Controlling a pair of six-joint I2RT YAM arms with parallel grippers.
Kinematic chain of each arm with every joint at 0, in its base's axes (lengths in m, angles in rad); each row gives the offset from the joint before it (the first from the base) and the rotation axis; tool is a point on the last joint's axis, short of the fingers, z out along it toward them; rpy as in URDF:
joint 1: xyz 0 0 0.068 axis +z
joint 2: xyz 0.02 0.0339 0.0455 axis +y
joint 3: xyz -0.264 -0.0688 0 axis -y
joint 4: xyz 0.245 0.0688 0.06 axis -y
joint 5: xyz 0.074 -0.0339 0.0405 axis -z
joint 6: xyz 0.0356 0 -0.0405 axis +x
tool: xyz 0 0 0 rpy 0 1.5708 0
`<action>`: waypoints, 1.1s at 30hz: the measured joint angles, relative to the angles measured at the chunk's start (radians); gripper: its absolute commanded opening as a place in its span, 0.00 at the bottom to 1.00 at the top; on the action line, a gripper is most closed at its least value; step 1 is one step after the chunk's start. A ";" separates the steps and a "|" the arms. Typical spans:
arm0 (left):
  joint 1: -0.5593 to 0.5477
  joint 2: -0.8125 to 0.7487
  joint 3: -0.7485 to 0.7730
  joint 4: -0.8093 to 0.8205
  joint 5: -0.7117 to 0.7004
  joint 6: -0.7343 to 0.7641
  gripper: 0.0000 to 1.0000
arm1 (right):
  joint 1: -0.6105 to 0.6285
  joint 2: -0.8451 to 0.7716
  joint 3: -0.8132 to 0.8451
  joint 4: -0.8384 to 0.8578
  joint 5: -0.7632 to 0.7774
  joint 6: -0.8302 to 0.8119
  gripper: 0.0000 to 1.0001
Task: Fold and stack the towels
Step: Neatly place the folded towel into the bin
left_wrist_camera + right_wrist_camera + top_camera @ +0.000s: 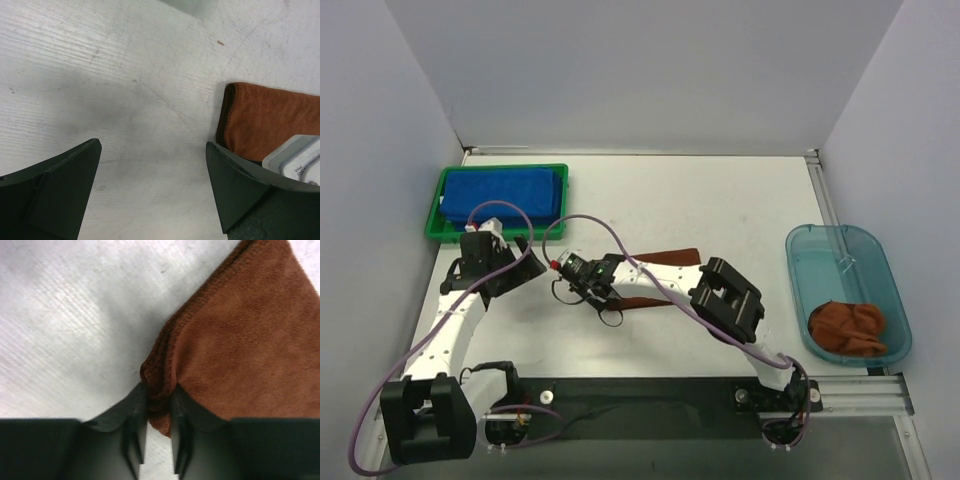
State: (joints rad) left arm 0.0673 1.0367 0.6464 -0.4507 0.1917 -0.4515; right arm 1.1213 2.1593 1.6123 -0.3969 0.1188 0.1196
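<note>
Right gripper (159,390), at 6 o'clock, pinches only the layered corner of the rust-brown towel (240,340), left gripper (152,145) spread wide: so shallow a bite may slip on lifting.

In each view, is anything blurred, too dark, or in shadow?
Top external view: even, soft light, faint shadows under the arms, all sharp. Left wrist view: a broad soft shadow on the table ahead of the open left gripper; the brown towel edge is sharp. Right wrist view: the towel's pile is crisp, but the right gripper pinching it is nearly black.
</note>
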 measured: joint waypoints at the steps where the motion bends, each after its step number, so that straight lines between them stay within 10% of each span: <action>1: 0.000 0.000 -0.001 0.001 0.001 0.000 0.98 | -0.002 0.000 -0.002 0.001 0.014 0.006 0.07; 12: -0.017 0.051 -0.060 0.071 0.124 -0.093 0.97 | -0.105 -0.207 -0.352 0.316 -0.139 0.091 0.00; 33: -0.440 0.443 -0.056 0.569 0.148 -0.473 0.98 | -0.206 -0.391 -0.704 0.771 -0.310 0.241 0.00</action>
State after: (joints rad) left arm -0.3725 1.4792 0.5900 0.1181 0.3397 -0.9245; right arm 0.9157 1.7687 0.9085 0.3740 -0.1913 0.3607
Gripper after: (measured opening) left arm 0.974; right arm 0.102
